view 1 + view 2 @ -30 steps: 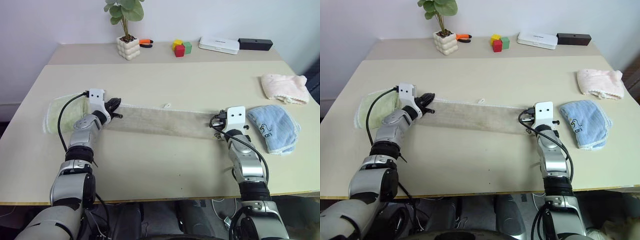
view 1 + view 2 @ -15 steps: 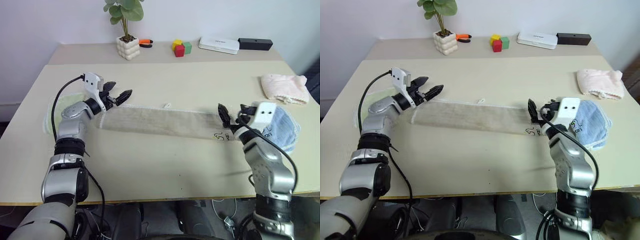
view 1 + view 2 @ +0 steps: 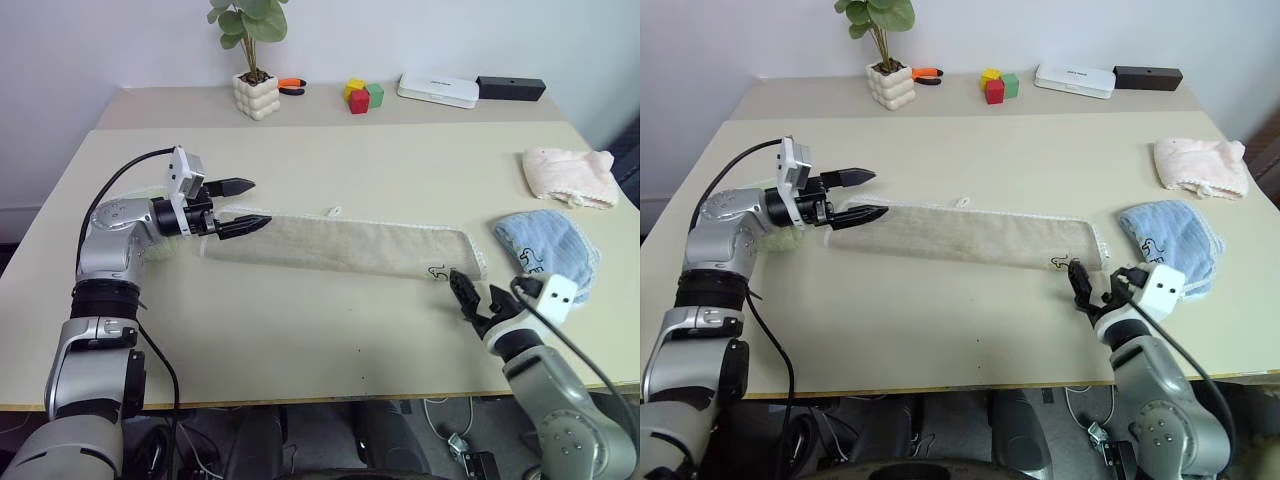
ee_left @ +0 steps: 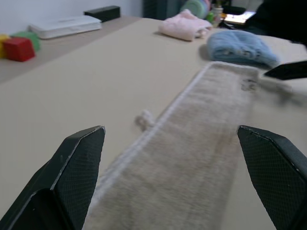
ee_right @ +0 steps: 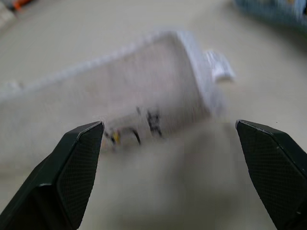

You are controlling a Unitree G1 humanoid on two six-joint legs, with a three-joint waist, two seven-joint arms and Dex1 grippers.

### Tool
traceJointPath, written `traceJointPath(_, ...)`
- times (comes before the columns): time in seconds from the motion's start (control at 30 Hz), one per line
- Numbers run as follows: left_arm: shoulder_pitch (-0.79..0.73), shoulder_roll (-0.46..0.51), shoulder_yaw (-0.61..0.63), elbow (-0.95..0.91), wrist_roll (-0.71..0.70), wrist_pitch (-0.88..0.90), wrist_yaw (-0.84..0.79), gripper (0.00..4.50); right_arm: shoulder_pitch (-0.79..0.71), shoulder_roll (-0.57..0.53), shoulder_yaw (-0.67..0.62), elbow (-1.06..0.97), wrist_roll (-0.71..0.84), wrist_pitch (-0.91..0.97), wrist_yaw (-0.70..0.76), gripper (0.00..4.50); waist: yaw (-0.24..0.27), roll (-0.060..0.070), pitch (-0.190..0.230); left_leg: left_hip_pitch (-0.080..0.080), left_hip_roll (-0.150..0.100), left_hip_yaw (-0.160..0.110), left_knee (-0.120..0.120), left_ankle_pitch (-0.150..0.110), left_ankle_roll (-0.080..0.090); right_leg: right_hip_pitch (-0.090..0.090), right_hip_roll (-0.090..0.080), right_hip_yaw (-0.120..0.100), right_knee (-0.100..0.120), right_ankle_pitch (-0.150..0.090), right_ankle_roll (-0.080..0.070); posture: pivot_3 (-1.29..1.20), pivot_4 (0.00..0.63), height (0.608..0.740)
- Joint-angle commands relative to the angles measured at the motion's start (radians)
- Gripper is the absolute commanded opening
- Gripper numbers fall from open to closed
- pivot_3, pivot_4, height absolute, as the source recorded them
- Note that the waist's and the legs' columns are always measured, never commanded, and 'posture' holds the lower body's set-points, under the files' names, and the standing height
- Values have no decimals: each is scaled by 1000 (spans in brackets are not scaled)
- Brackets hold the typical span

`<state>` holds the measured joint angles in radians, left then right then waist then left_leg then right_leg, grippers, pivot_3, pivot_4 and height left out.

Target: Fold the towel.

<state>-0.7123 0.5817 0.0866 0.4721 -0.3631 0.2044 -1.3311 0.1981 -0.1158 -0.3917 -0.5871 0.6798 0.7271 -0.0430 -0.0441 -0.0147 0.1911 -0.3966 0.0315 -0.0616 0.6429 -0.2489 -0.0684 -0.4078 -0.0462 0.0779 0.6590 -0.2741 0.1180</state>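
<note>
Now both grippers are standing off the towel point(image 3: 335, 245), where a second ago each was pressing on one of its ends. The left gripper point(image 3: 244, 205) is hovering above the towel's left end, jaws spread wide and holding nothing. The right gripper point(image 3: 468, 297) is hanging just short of the right end, near the table's front edge, jaws likewise wide and empty. Lying flat across the middle of the pale table point(image 3: 330, 330), the towel is showing as a long beige terry strip with white corded edging, a small white loop point(image 3: 334, 212) on its far edge and a dark mark point(image 3: 436, 272) near its right end.
</note>
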Motion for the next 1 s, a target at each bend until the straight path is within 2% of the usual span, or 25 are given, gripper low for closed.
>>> traceJointPath(0.03,4,11,5,-80,-32,34,0,4500,-30,40,12,18,-1,-40,-26,4484,0,0,0,0,0,0,0,0,0,0,0,0,0,0,0,0,150,740)
traceJointPath(0.37,78,37,15,-199,-53,111,31,4500,-191,105,13,212,0,-77,-78,4484,-6,-1,-1,1,1,0,-1,0,0,1,1,0,-1,0,0,0,150,740)
traceJointPath(0.47,93,38,17,-223,-61,121,49,4500,-236,116,7,275,5,-99,-78,3619,-8,-3,-2,2,1,0,-1,0,0,1,1,0,-2,0,0,0,150,740)
traceJointPath(0.7,119,41,25,-242,-67,126,82,4500,-316,141,-26,335,26,-114,-120,49,-26,-5,-3,5,1,0,-7,0,0,1,2,1,-2,0,-1,0,150,740)
traceJointPath(0.83,124,39,25,-238,-70,122,94,4500,-340,105,-16,344,1,-118,-110,49,-25,-6,-4,5,1,0,-9,0,0,2,1,1,-5,0,-1,0,150,740)
traceJointPath(1.0,119,29,17,-225,-70,114,104,4500,-427,-83,77,437,-137,-180,41,49,-25,-4,-2,5,1,1,-10,0,0,2,1,1,-7,1,-1,0,150,740)
